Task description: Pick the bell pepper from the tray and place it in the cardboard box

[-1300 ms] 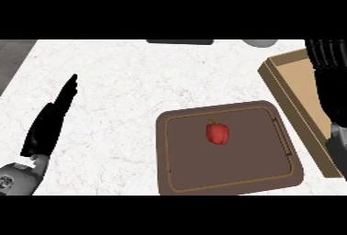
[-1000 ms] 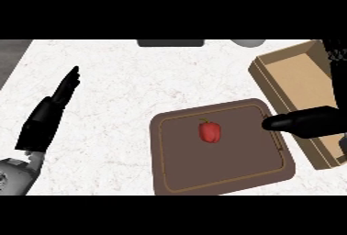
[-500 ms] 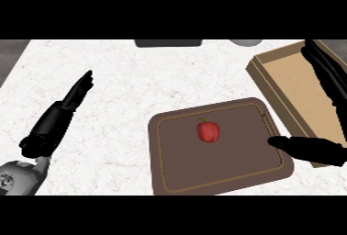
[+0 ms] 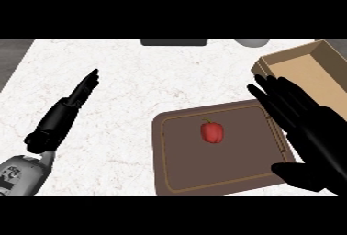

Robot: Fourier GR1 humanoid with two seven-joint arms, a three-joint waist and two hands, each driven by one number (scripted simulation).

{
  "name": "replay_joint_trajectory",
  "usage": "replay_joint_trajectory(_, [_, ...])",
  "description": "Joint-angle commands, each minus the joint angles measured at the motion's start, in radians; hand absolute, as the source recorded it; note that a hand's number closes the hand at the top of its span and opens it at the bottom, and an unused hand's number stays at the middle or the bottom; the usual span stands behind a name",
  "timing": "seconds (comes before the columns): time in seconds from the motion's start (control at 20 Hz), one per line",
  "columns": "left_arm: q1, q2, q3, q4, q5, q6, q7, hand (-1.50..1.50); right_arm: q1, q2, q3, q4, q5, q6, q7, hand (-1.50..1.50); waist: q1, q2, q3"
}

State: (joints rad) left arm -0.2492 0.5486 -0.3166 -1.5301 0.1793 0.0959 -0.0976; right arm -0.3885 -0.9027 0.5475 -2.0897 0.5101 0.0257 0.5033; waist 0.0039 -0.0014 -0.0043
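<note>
A small red bell pepper (image 4: 212, 132) lies on the brown tray (image 4: 183, 174), a little above the tray's middle. The cardboard box (image 4: 325, 75) stands open at the right, just beyond the tray's far right corner. My right hand (image 4: 308, 133) is open, fingers straight and pointing up-left, thumb spread low. It hovers over the tray's right edge and the box's near side, to the right of the pepper and apart from it. My left hand (image 4: 64, 114) is open with straight fingers over the counter at the left, far from the tray.
The white marble counter (image 4: 136, 78) spreads left of and behind the tray. A dark flat object (image 4: 173, 42) and a grey round object (image 4: 252, 43) sit at the far edge.
My right hand has swung over the tray's right edge and now spreads open, larger in view, beside the pepper. The left hand shifted slightly. The pepper stays on the tray.
</note>
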Motion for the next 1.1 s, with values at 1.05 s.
replay_joint_trajectory(1.05, [0.029,-0.047,0.039,-0.01,-0.058,-0.031,-0.014,0.0,-0.254,0.693,0.358,0.335,0.145,0.582,0.724,-1.5,0.004,-0.004,0.003])
